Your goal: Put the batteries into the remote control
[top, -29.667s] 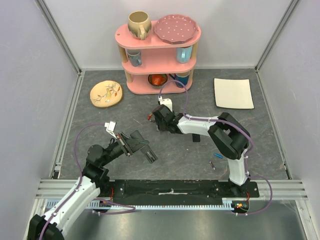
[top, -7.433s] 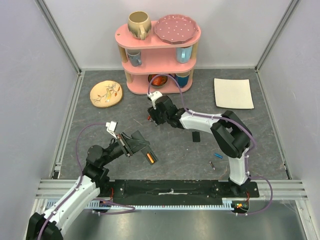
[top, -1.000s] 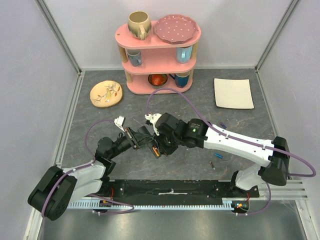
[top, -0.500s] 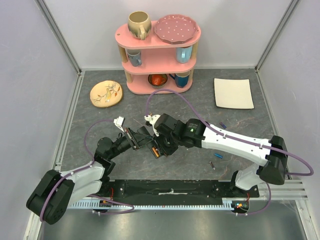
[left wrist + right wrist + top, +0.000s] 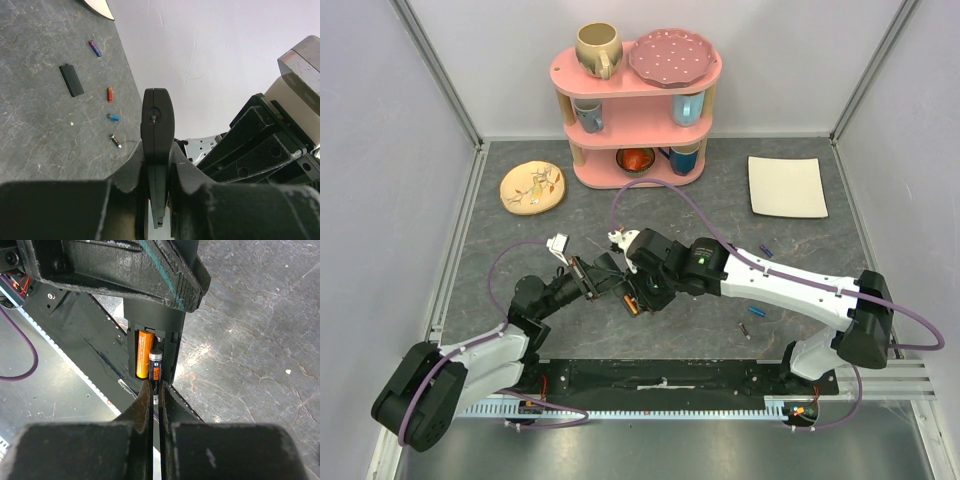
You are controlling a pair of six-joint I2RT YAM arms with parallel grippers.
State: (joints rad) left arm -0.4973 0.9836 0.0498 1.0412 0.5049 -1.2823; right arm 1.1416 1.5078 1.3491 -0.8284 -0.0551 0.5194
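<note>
Shut right gripper (image 5: pixel 155 391) butts 1 dark cylindrical battery (image 5: pixel 156 367) end-on, its axis straight ahead, in the slim black plastic remote (image 5: pixel 157 130) clamped by left gripper (image 5: pixel 158 185).

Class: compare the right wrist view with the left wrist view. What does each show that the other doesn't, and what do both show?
Only the right wrist view: the remote control's open battery slot, an orange battery seated in it, and a dark battery beside it with the shut right gripper at its end.
Only the left wrist view: four loose batteries and a flat black piece lying on the table.
Both: the remote control clamped in the left gripper, and the grey table.
</note>
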